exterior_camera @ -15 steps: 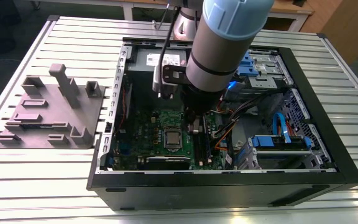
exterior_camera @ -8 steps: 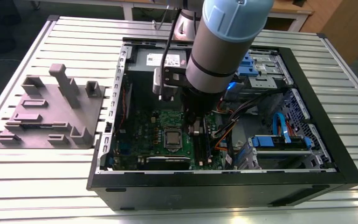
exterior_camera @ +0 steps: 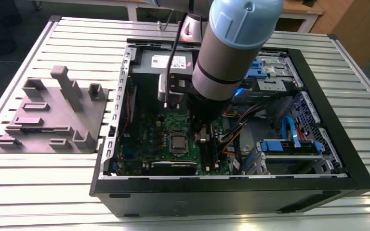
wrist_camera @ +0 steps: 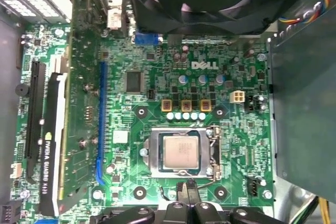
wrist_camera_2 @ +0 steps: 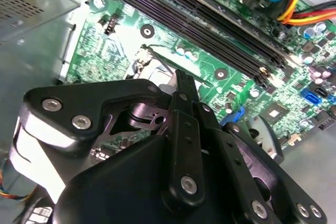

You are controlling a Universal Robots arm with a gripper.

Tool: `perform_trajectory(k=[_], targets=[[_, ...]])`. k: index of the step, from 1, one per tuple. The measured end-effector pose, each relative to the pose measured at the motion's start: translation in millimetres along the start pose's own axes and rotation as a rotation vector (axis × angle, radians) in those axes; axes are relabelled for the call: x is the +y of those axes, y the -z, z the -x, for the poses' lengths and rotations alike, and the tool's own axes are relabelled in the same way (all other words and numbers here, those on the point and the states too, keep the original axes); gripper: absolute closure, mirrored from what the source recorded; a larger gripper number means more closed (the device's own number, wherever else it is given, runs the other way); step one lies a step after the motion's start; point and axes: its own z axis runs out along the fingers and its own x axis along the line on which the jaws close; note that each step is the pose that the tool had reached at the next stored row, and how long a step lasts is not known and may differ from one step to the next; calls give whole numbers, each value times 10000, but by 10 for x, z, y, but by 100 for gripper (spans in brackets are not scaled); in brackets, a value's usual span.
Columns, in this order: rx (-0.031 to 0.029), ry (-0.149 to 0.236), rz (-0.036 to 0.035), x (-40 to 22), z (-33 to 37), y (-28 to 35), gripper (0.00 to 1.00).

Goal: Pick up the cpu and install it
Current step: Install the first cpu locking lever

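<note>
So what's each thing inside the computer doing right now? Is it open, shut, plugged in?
computer case: lying flat, side open.
cpu: sitting flat in the socket frame, nothing touching it.
socket frame: around the cpu; latched or not, cannot tell.
gripper: just above the board beside the socket, holding nothing visible.
grey fixture: on the table outside the case.

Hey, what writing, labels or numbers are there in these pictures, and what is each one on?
motherboard: white brand lettering, left unquoted as a brand name.
graphics card: white brand and model lettering along its edge, likewise unquoted.
cpu: faint marks on its lid, too small to read.
white label on the power supply: print too blurred to read.
</note>
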Motion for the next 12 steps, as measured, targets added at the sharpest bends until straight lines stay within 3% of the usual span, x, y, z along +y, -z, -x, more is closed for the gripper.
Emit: perform_trajectory(k=[12], targets=[[9,91,4,-8,-54,-79,90]])
